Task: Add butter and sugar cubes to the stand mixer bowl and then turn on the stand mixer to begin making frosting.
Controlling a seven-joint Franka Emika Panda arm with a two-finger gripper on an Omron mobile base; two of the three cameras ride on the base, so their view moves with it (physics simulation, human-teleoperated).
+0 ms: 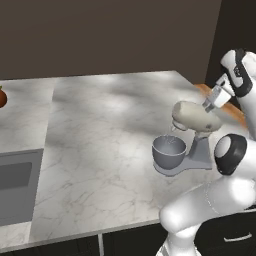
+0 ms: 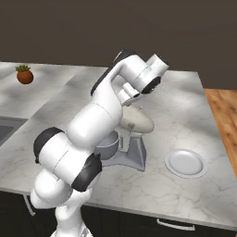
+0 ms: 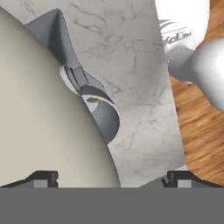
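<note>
The stand mixer (image 1: pixel 197 131) stands near the counter's right end, its cream head (image 2: pixel 137 121) tilted up over the grey stand mixer bowl (image 1: pixel 168 151) (image 2: pixel 109 144). My gripper (image 1: pixel 210 103) (image 2: pixel 127 99) hangs open just above the rear of the head, nothing between its fingers. In the hand view the head (image 3: pixel 43 122) looms at the left between the wide-apart fingertips (image 3: pixel 43 177), gripper (image 3: pixel 113 178). Past the head's edge shows a slice of the bowl (image 3: pixel 108 121), with a small yellow-green bit in it that looks like the butter (image 3: pixel 92 100). The sugar cubes are out of view.
A flat white plate (image 2: pixel 186 163) lies on the counter right of the mixer. The counter's right edge drops to a wood floor (image 2: pixel 224 115). A sink (image 1: pixel 15 185) is at the far left, and a small potted plant (image 2: pixel 24 75) at the back left.
</note>
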